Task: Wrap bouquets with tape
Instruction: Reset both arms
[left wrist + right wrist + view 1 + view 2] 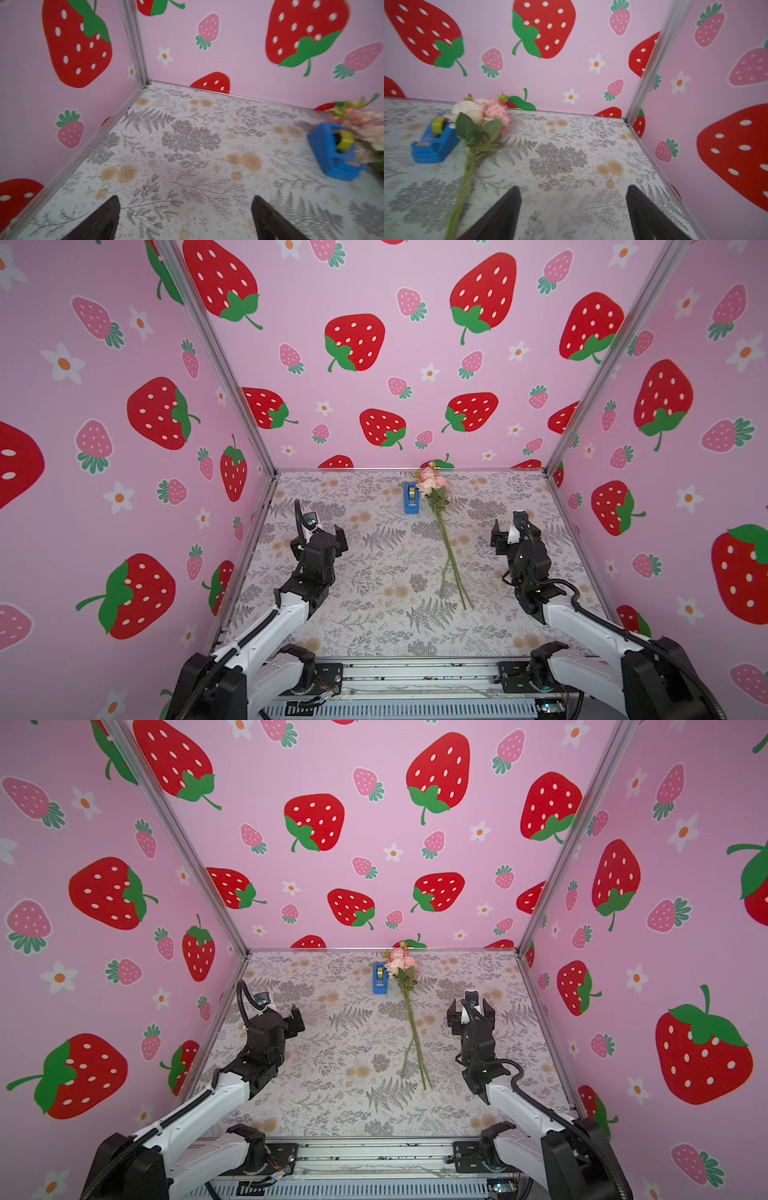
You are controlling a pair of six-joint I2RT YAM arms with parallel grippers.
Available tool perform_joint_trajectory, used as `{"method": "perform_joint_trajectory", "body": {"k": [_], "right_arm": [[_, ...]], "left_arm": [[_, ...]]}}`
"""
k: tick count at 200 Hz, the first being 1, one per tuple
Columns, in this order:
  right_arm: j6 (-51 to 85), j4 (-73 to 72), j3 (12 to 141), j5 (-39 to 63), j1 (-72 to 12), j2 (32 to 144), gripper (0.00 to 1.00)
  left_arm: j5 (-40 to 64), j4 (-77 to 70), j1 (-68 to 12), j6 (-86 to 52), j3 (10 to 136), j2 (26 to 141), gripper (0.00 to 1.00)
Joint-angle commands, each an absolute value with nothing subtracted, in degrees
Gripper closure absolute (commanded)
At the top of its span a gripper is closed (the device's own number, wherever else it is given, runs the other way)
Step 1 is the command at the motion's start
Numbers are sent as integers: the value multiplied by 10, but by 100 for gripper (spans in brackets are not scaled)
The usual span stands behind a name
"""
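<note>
The left pincer (185,217) and the right pincer (574,215) stand apart, empty; the bouquet (435,491) lies between them, blooms to twelve o'clock, the tape dispenser (411,499) just at their nine; reaching for tape may push the loose stems apart.

3 pink strawberry-print walls (415,344) enclose a grey-and-tan floral tabletop (374,572) edged by metal frame posts (219,364).

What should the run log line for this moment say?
left gripper: open, empty | right gripper: open, empty | bouquet: lying flat, unheld | tape dispenser: beside the blooms
</note>
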State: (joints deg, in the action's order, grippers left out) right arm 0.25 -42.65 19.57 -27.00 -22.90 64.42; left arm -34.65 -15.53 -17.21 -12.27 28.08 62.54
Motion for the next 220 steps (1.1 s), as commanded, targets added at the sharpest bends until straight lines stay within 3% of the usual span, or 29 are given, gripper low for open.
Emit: {"method": "perform_joint_trajectory", "body": {"k": [1,45,90,117,130,220], "right_arm": [[16,-525,170,-281,-188,691,15],[11,-621,141,-310,-166,792,11],[-17,-792,123,-235,-126,888,8],[15,-794,122,-206,-96,910,3],[21,-735,147,-202,-93,902,0],[19,-741,144,-200,-91,902,0]], "left_arm": [[-376,-205,-144,-90,269,653,0],[-278,-294,-81,-80,222,722,1],[-174,-432,-52,-21,216,784,1],[-99,-540,6,-53,217,893,1],[-61,-430,8,-42,258,877,1],[-69,-442,0,-31,258,885,1]]}}
